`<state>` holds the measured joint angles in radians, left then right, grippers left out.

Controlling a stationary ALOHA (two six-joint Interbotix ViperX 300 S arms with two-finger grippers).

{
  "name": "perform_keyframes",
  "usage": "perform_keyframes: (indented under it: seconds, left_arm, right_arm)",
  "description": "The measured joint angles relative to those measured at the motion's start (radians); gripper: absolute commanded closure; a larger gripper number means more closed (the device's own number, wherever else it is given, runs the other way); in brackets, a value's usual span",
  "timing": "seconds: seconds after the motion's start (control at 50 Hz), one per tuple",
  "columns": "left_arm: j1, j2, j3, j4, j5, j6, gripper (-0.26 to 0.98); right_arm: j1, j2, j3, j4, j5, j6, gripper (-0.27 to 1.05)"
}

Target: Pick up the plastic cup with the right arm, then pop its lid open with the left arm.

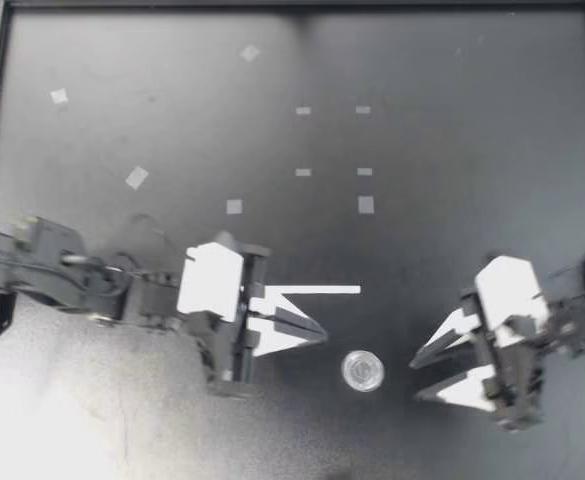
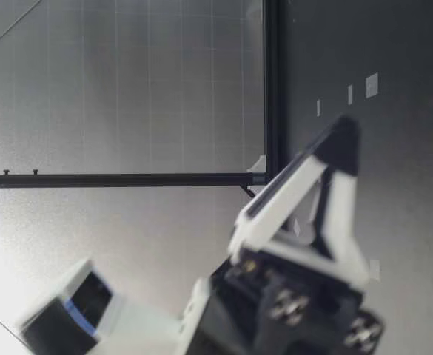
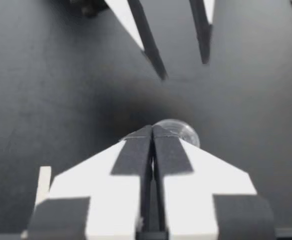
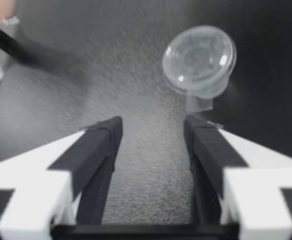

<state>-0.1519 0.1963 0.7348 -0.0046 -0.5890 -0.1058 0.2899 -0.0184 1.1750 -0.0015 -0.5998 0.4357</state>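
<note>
**Entry: two tools flanking a clear cup, no contact**

Top view. Left tool (image 1: 322, 335): fingers drawn together to a single tip, holding nothing. Right tool (image 1: 416, 379): fingers spread, nothing between them. Clear cup (image 1: 362, 371): small, round, standing on the dark desk (image 1: 452, 150) between the two tools, just ahead of the left tool's tip and a little to one side of it, near but apart from the right tool's fingertips. White strip (image 1: 322, 290): flat on the desk beside the left tool, on the side away from the cup. Tape marks (image 1: 365, 204): small squares, well beyond both tools.

Low view. A lone tool (image 2: 346, 137): close to the camera, fingers meeting at the tip, raised well above the desk. Which arm it belongs to cannot be told. The cup is not seen.

Left wrist view. The fingers are pressed flat against each other. The cup sits just past their tip, partly hidden by it. The right tool's two fingertips show farther ahead.

Right wrist view. The fingers stand parted. The cup lies ahead of them, off toward one finger and untouched.

Judgement. This is the approach stage. A grasp calls for the right tool to line up on the cup and advance until it sits between the fingers.
</note>
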Motion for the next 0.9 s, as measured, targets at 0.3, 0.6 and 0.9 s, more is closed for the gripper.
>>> perform_keyframes:
  seconds: [0.3,0.6,0.9]
  left_arm:
    - [-0.012,0.066,-0.052,0.008,0.000,0.005,0.70]
    - [-0.020,0.106,-0.110,0.014,0.098,0.006,0.70]
    - [-0.028,0.133,-0.141,0.017,0.120,0.009,0.70]
  right_arm:
    - [0.003,0.103,-0.015,0.058,-0.023,-0.012,0.21]
    - [0.003,0.147,-0.054,0.098,-0.034,-0.044,0.14]
    - [0.003,0.179,-0.087,0.100,-0.035,-0.046,0.14]
